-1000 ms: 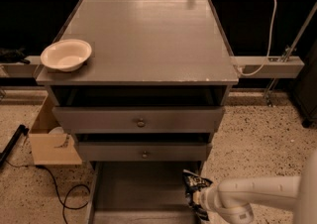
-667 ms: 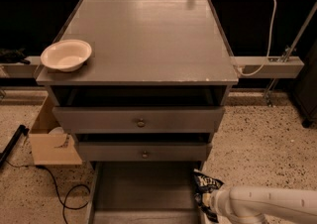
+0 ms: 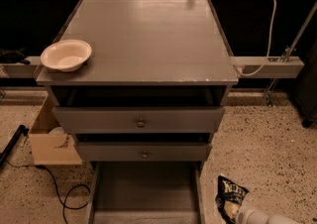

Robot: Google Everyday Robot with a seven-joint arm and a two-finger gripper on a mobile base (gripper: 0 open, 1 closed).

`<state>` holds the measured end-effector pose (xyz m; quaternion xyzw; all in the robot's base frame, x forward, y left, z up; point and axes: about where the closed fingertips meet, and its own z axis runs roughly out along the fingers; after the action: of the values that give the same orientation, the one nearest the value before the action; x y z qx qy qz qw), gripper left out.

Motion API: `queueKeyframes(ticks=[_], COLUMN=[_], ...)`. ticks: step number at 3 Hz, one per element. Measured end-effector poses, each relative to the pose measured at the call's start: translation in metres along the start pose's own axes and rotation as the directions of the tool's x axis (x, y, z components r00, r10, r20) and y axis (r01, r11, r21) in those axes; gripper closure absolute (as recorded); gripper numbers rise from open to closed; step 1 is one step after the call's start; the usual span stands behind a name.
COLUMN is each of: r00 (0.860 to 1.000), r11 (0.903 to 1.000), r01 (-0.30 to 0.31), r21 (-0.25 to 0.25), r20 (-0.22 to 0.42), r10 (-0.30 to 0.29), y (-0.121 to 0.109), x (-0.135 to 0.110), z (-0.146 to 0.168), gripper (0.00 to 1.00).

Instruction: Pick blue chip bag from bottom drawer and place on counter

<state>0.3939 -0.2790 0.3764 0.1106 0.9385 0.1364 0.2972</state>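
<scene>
Only text we can read: white lettering on the blue chip bag (image 3: 229, 194) — looks like "KETT…", the last letters lost in the crinkles. We can't make out the smaller print below it. The bag is at the gripper (image 3: 238, 213) — lower right, just right of the bottom drawer (image 3: 146, 193).
</scene>
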Motion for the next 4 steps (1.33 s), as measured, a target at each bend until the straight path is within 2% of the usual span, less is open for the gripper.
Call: queueKeyframes(ticks=[1, 2, 3, 4], r00=[1.000, 0.999, 0.999, 0.994], r11=[1.0000, 0.9993, 0.9941, 0.9898], r01=[0.000, 0.019, 0.044, 0.040], r21=[0.000, 0.031, 0.099, 0.137], r20=[0.000, -0.033, 0.000, 0.094], r10=[0.000, -0.018, -0.045, -0.053], y=[0.000, 0.001, 0.004, 0.009], x=[0.000, -0.009, -0.042, -0.074], z=[0.000, 0.007, -0.004, -0.030], gripper=[1.00, 1.00, 1.00, 1.00])
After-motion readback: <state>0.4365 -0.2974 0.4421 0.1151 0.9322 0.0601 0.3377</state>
